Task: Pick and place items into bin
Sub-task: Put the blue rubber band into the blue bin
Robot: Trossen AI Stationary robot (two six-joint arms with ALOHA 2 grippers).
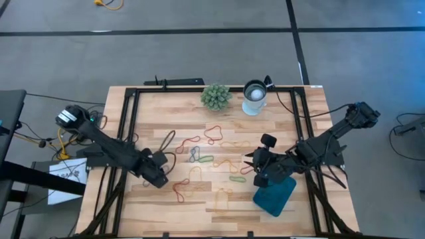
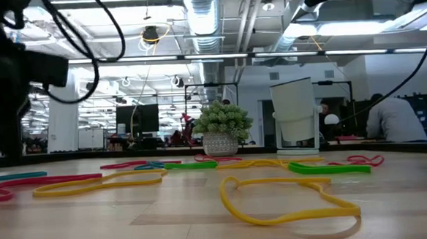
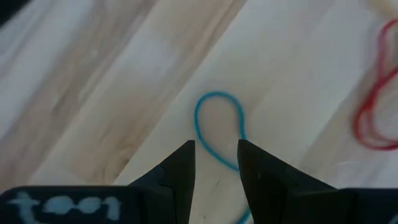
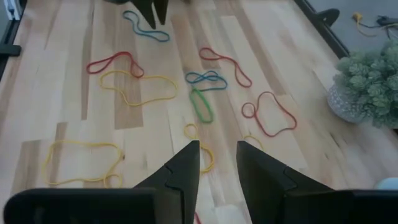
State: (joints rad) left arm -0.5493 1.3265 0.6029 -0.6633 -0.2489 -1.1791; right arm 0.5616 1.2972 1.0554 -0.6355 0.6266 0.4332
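Nearest you: your left gripper [image 3: 215,163] sits low over the pale wooden table [image 3: 93,93], its dark fingers [image 3: 180,168] slightly parted and bare, straddling the thin blue rubber-band loop [image 3: 217,127]; that spacing suits pinching one strand.
Right gripper: yours [image 4: 217,165] hovers higher, just beside the bin, narrowly parted with nothing in it, looking across the spread bands, probably so you can choose a target.
Bands: thin floppy red [image 1: 213,135], green [image 1: 237,178] and yellow [image 1: 222,196] loops lie flat mid-table, some touching, but each likely needs its own pick.
Bin: the shallow teal-blue rectangular tray [image 1: 275,194] lies at the table's near right; no bands show inside.
Clutter: the spiky green plant ball [image 1: 216,96] and round white-and-metal cup [image 1: 254,97] stand at the far edge, clear of your path.
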